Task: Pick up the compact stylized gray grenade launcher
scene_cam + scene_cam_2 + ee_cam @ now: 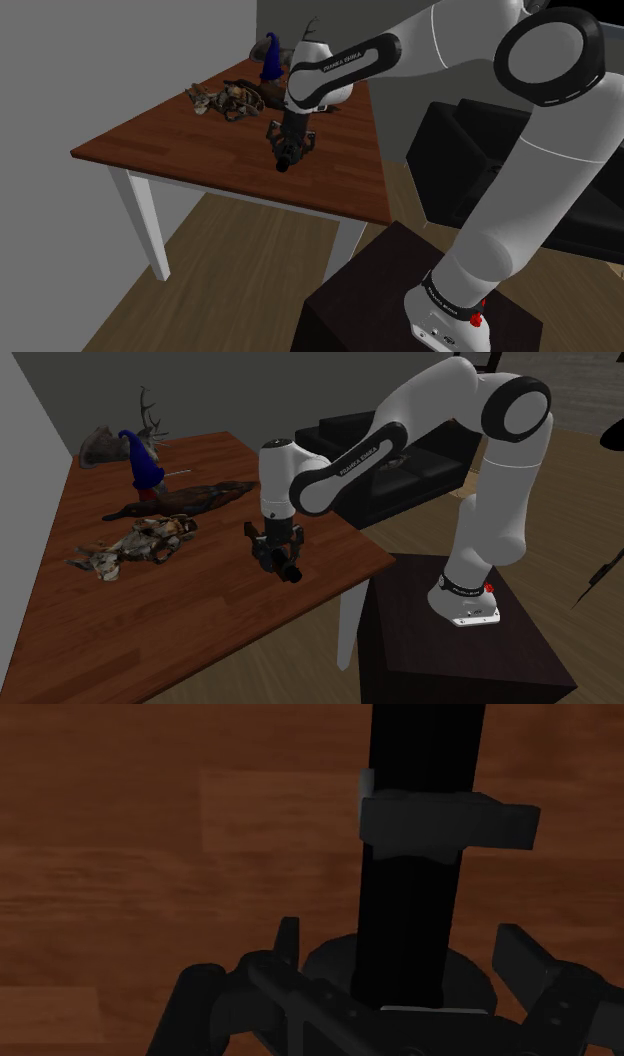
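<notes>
The grenade launcher (288, 152) is a dark grey, stubby piece with a long barrel. It sits under my open gripper (291, 138) on the near middle of the brown wooden table (170, 140). In the second exterior view the launcher (280, 555) sits under the gripper (274, 538), on the tabletop (200, 612). Through the wrist camera the launcher's barrel (420, 854) runs away from the hand over the wood, and the gripper (385, 1009) is open around the launcher's body.
At the table's far side lie bony, skull-like pieces (140, 542), a dark flat object (190, 500), a blue cone hat (140, 462) and antlers (148, 407). A black sofa (400, 462) stands beyond the table. The dark stand (460, 642) is close to the table's corner.
</notes>
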Controlling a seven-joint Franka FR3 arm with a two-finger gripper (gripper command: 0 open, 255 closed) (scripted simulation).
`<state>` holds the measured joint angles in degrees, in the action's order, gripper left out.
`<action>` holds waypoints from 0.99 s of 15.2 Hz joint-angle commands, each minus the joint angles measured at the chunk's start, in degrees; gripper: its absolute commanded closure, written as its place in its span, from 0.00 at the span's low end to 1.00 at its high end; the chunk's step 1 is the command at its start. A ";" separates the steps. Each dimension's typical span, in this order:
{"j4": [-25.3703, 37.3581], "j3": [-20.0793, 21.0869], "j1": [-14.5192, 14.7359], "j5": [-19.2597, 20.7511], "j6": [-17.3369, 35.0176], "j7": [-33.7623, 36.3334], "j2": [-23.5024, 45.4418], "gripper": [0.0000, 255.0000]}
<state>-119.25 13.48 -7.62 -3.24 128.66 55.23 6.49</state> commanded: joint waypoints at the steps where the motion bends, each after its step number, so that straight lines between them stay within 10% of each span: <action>1: -0.16 0.02 0.03 0.02 0.27 0.03 0.07 1.00; 15: 1.78 0.05 -0.06 -0.34 -3.43 0.01 -1.72 1.00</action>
<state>-117.90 13.51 -7.68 -3.50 126.03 55.23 5.20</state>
